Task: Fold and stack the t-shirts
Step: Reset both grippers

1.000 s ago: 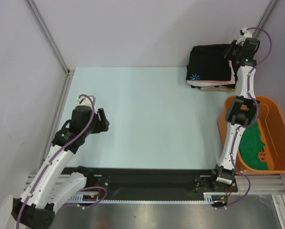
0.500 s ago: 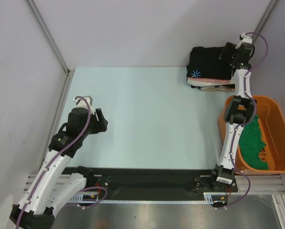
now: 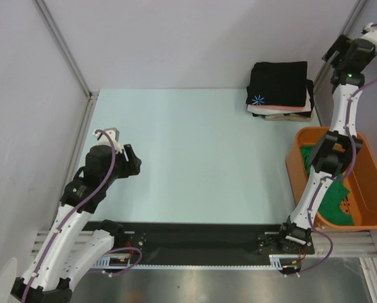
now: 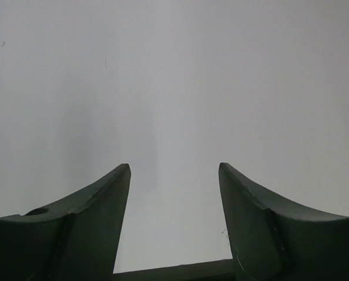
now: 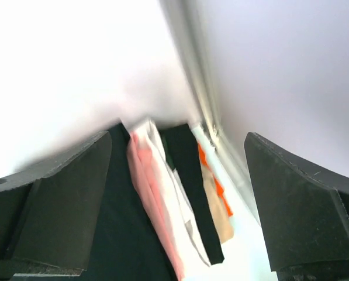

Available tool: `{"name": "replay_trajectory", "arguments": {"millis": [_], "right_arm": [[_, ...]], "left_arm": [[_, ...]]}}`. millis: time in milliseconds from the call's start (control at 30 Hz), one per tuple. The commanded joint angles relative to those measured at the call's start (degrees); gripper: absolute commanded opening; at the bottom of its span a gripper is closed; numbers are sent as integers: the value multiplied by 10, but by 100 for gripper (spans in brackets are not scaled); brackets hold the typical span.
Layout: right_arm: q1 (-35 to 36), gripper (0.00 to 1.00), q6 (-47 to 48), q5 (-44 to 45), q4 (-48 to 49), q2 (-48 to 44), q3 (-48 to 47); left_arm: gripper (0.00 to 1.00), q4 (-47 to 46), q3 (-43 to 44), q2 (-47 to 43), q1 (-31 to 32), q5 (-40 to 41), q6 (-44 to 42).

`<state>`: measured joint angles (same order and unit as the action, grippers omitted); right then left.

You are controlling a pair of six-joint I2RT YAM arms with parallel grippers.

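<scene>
The right tool [image 3: 337,52] was held high at the far right, above and just to the right of the stack, with its jaws spread wide and nothing between them. In its own wrist view the right tool [image 5: 179,137] looked down along the stack's edge, where pink, white, black and tan layers could be told apart. The left tool [image 3: 136,161] was raised over the left side of the desk [image 3: 194,145], well apart from any cloth. Its jaws were parted moderately and were empty, and only a blank pale surface was seen past the left tool [image 4: 174,167].

The black t-shirt [image 3: 280,85] lay folded on top of the stack at the far right corner of the desk, its starburst mark [image 3: 258,100] turned toward the near left. The lighter folded shirts [image 3: 283,112] showed beneath it.

The green t-shirt [image 3: 330,189] lay crumpled in the orange tub [image 3: 368,158] at the near right, partly hidden by the right arm. It was judged to be the next piece. Being soft, light and limp, it would be expected to sag and bunch when lifted. A pinch on a raised fold would probably serve to draw it out, after which the shoulders or hem corners would be better gripped for spreading.
</scene>
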<state>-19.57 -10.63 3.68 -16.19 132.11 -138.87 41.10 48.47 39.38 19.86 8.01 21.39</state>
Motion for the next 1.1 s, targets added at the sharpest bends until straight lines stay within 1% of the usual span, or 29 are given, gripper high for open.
{"name": "replay_trajectory", "arguments": {"millis": [0, 67, 133, 167, 233, 267, 300, 333, 367, 433, 467, 500, 533, 567, 600, 633, 667, 733, 767, 800, 867, 900, 1000, 1033, 1067], "right_arm": [[-4, 100, -36, 19, -30, -75, 5], [1, 100, -54, 1, -40, -98, 23], [15, 100, -74, -22, -22, -150, 85], [22, 99, -78, -58, -7, -167, 109], [33, 100, -102, -93, 25, -221, 175], [49, 100, -109, -119, 29, -241, 197], [59, 100, -115, -126, 34, -257, 217], [71, 100, -122, -128, 39, -295, 261], [94, 100, -119, -136, 41, -313, 285], [124, 100, -120, -120, 49, -353, 339], [137, 100, -120, -119, 53, -392, 392], [170, 100, -125, -115, 72, -418, 429], [187, 100, -123, -119, 89, -443, 465], [212, 100, -112, -132, 111, -496, 547], [252, 100, -106, -127, 147, -523, 585], [275, 100, -99, -120, 153, -546, 617], [293, 100, -90, -93, 150, -591, 667], [331, 100, -87, -65, 115, -630, 706], [337, 100, -89, -41, 99, -649, 721], [344, 100, -99, -37, 69, -685, 749], [350, 100, -99, -55, 43, -720, 779], [352, 100, -100, -61, 21, -763, 797], [364, 100, -105, -40, 3, -853, 886], [366, 100, -113, -13, 3, -926, 937], [365, 100, -114, 0, 3, -960, 960]], "left_arm": [[68, -11, 0, -11, 2, 6, -6], [68, -12, 0, -12, 2, 5, -5], [69, -12, 0, -16, 2, 3, -5], [70, -12, 0, -18, 2, 3, -6], [72, -12, 0, -19, 2, 3, -6], [80, -12, 1, -19, 2, 4, -6], [84, -9, 2, -22, 2, 8, -6], [89, -6, 3, -24, 2, 17, -2], [100, -5, 3, -29, 1, 20, -1], [100, -4, 3, -33, 1, 21, -1], [100, -6, 3, -37, 1, 19, -2], [100, -8, 2, -40, 1, 17, -4], [100, -10, 0, -40, 0, 16, -4], [100, -11, 0, -40, 0, 14, -4], [100, -10, 0, -36, 0, 10, -5], [100, -10, 2, -35, 0, 9, -5], [100, -10, 3, -33, 0, 4, -6], [100, -8, 6, -32, 0, 1, -6], [100, -8, 7, -33, 0, -5, -7], [100, -8, 8, -37, 0, -5, -9], [100, -12, 3, -44, 0, -13, -12], [100, -15, 3, -47, 0, -17, -14], [100, -15, 1, -52, 0, -13, -14], [100, -15, 1, -54, -1, -13, -14], [100, -16, 1, -54, 0, -14, -15]]}}
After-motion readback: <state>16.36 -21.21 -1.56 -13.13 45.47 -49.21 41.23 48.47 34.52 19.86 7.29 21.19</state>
